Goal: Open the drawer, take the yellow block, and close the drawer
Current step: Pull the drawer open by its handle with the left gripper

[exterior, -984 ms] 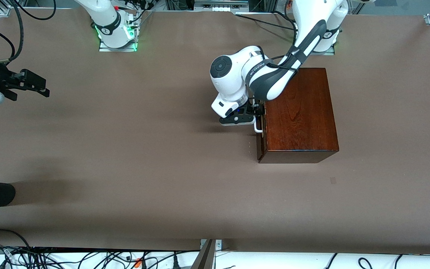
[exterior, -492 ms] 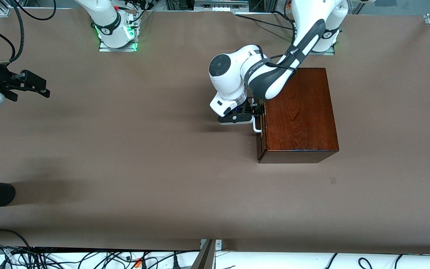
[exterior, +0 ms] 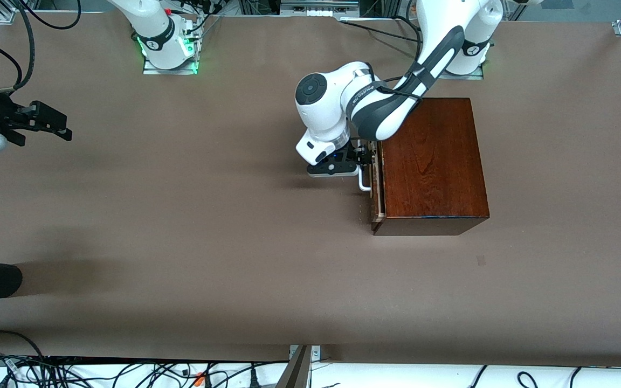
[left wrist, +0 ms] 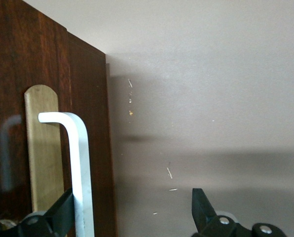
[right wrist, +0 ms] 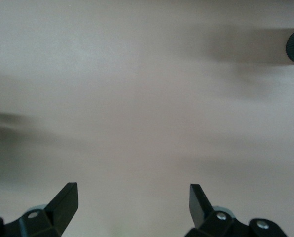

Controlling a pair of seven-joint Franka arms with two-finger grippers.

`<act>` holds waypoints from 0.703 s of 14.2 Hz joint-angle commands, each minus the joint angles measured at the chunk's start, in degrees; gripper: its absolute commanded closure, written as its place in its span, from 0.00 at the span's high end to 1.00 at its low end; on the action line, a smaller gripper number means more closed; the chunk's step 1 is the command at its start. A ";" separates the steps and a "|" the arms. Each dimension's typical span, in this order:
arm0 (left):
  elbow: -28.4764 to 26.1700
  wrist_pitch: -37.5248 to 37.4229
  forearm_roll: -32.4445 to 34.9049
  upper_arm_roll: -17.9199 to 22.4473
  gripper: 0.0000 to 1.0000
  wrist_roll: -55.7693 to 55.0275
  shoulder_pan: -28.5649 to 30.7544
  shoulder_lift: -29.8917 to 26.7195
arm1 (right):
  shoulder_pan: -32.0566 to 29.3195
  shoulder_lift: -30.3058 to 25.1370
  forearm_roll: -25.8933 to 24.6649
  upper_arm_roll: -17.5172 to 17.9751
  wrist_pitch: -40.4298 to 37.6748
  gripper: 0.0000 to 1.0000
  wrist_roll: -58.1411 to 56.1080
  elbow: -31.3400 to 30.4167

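Two arms on the brown worktop (exterior: pixel 208 226), and only the left one is busy. The left gripper (exterior: pixel 365 160) is at the front of the mahogany box (exterior: pixel 432 167), fingers (left wrist: pixel 58 219) spread, one fingertip right against the white U-shaped handle (left wrist: pixel 80 163), nothing clamped. The drawer (exterior: pixel 378 188) shows a thin pale strip of tray along the box's front, just barely out. Yellow block: no sign of it in any view. The right gripper (exterior: pixel 46 121) waits over bare worktop at the right arm's end, fingers (right wrist: pixel 63 202) wide apart and holding nothing.
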 commanded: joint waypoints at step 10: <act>7.44 0.16 -0.80 -0.36 1.00 -2.53 -4.05 5.02 | -0.55 -0.07 -0.39 0.32 -0.65 1.00 -0.11 0.30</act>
